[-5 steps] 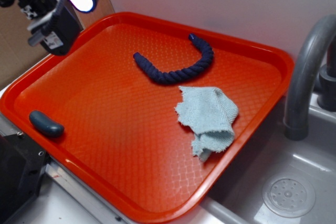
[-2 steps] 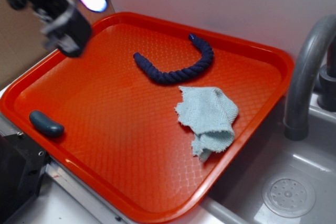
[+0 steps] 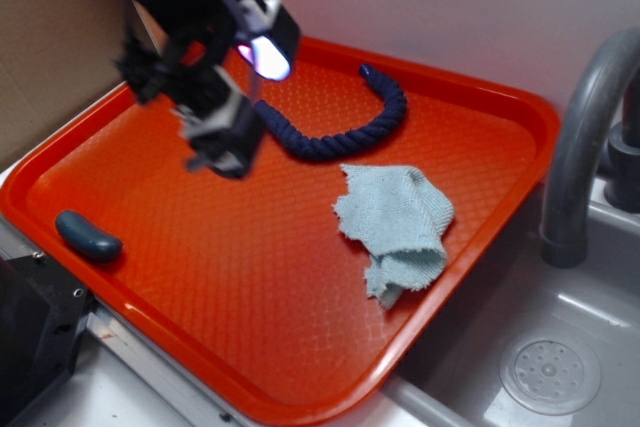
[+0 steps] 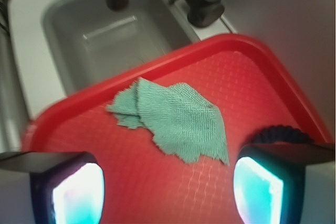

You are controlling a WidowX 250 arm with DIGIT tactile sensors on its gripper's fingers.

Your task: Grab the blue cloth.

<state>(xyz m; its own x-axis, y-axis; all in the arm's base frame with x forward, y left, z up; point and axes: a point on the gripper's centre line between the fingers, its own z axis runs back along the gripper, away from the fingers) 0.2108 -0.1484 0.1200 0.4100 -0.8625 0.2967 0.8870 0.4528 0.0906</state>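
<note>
The blue cloth (image 3: 395,222) lies crumpled and partly folded on the right side of the orange tray (image 3: 150,317). My gripper (image 3: 245,97) hangs above the tray's left-centre, to the left of the cloth and apart from it. It is open, with lit pads, and holds nothing. In the wrist view the blue cloth (image 4: 173,116) lies ahead of the open gripper (image 4: 168,192), with bare tray between the two fingers (image 4: 79,192).
A dark navy rope (image 3: 330,127) curves across the back of the tray, partly behind the gripper; it also shows beside the right finger (image 4: 278,134). A dark blue-grey lump (image 3: 88,235) sits near the tray's left rim. A grey sink (image 3: 560,367) and faucet (image 3: 585,147) stand to the right.
The gripper has come from the tray's far left corner rightward and down over the tray, closer to the cloth. The cloth, rope and lump have not moved.
</note>
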